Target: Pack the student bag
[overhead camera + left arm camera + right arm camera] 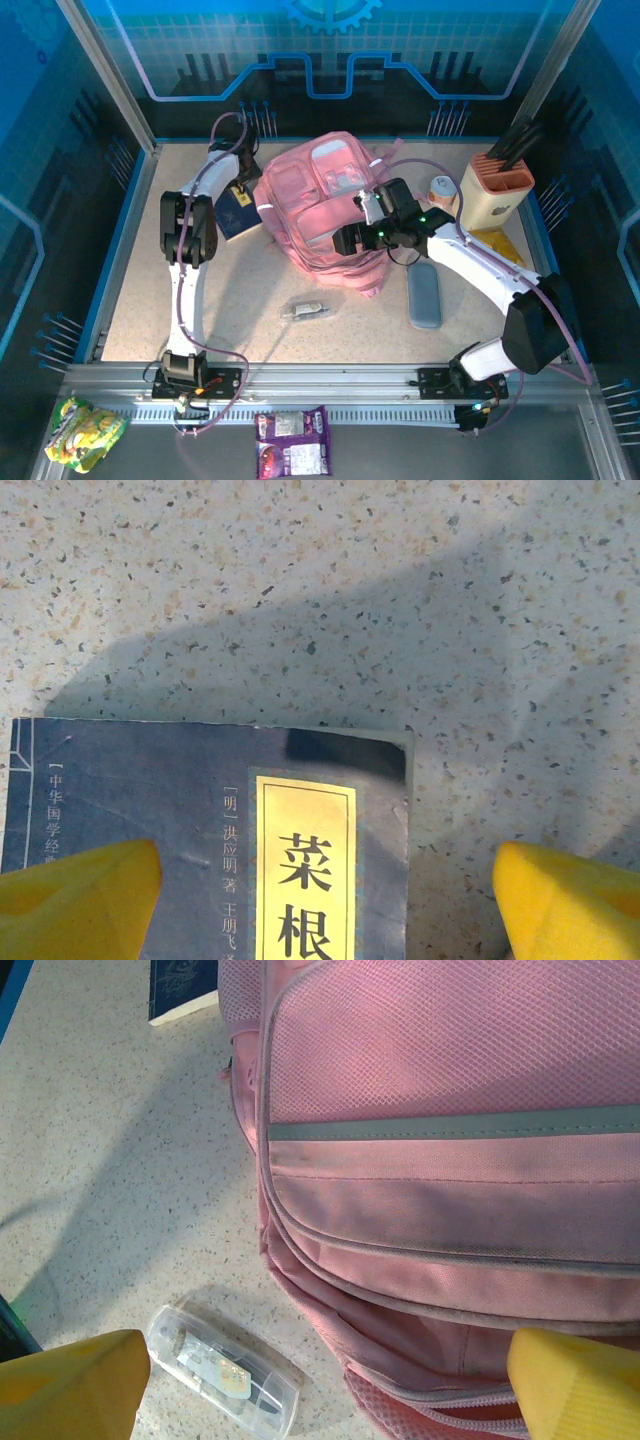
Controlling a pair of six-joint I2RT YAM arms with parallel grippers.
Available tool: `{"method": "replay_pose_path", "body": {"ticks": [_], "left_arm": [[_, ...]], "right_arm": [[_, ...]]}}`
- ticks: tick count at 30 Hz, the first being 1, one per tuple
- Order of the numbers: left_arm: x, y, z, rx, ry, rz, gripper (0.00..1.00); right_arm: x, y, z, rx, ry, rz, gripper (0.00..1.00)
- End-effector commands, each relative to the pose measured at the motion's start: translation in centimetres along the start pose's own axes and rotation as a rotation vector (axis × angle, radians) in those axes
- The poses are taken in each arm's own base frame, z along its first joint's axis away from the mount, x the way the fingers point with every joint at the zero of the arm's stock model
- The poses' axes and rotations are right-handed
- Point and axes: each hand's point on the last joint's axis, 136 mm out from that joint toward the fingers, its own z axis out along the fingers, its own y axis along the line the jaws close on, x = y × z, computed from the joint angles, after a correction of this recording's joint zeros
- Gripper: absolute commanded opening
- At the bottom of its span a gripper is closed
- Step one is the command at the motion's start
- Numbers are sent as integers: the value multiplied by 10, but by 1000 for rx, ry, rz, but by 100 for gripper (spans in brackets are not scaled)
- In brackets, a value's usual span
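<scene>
Packing looks barely begun. Your left claw (320, 905) stands wide and empty above the dark blue paperback book with the yellow title label (200, 840). One yellow pad sits over its cover, and the other hangs clear of its edge, over bare speckled bench (300, 580). Your right claw (325, 1380) gapes just as wide, holding nothing. The soft pink fabric student bag (450, 1160) lies directly beneath it, with a clear plastic case (225, 1372) just beside the bag under one finger. I judge both items are yet to go inside, and no open zip shows.
</scene>
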Motion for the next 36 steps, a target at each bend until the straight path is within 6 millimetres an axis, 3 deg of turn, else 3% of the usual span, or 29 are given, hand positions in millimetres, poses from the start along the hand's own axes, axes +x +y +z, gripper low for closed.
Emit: {"method": "replay_pose_path", "body": {"ticks": [1,6,17,24,27,29,36], "left_arm": [[16,20,13,-87,62,37,86],[32,30,18,-100,111,39,84],[83,60,2,-79,205,-1,77],[116,76,-18,-42,239,-1,75],[133,89,-24,-54,251,11,73],[140,96,-28,-57,255,9,67],[156,118,-40,-87,268,18,69]], "right_arm": [[-8,5,-11,-6,-17,-21,93],[-9,8,-12,-17,-18,-15,94],[-11,14,-15,-48,-38,-6,95],[-7,14,-20,-56,-54,2,96],[-3,13,-19,-58,-57,9,96],[0,12,-17,-60,-49,14,96],[16,4,-12,-30,-25,11,96]]}}
